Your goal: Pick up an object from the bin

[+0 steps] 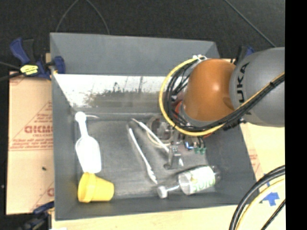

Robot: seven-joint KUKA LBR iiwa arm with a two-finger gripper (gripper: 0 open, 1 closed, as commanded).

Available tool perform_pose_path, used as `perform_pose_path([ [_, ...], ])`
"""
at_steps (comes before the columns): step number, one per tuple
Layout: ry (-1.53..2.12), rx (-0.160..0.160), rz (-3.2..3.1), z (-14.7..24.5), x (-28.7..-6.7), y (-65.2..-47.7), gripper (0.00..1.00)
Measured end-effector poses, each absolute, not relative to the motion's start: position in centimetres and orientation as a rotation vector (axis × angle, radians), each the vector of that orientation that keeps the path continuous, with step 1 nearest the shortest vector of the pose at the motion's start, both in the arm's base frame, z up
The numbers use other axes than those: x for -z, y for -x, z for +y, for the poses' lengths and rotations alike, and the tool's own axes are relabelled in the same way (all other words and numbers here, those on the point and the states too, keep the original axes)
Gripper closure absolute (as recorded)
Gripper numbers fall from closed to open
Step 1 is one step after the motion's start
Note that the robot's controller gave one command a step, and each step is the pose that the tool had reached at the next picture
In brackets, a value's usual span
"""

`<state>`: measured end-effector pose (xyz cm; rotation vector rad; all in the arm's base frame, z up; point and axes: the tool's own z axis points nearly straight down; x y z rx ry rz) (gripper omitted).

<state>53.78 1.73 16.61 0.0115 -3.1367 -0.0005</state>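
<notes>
Grey metal bin (pixel 134 56), dark floor (pixel 144 8)

1. White tongs (pixel 142 155): flat in the middle of the bin (pixel 64 152), arms spread toward the front.
2. Clear bottle (pixel 197 180), green label: on its side, front right.
3. White scoop (pixel 88 150): flat, left side.
4. Yellow cup (pixel 95 189): tipped over, front-left corner.

The bin (pixel 129 51) has open floor in its middle, between the white scoop (pixel 88 150) along the left wall and the white tongs (pixel 142 152) lying slantwise at centre. There is also a bare band under the far wall. A yellow cup (pixel 95 188) blocks the near-left corner. A clear green-labelled bottle (pixel 197 179) lies by the near edge at right. The arm's orange cover (pixel 208 92) overhangs the far-right corner.
</notes>
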Motion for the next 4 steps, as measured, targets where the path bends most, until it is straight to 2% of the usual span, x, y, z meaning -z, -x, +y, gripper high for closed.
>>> perform_pose_path([
  [1,-0.011,0.001,-3.145,1.7,-17.0,-54.0,0.0],
  [2,0.513,0.004,-3.098,-2.7,-6.9,-56.0,0.0],
  [3,0.405,0.007,-3.118,-3.7,-7.0,-56.4,0.0],
  [4,0.475,0.008,-3.106,-2.9,-7.0,-56.2,0.0],
])
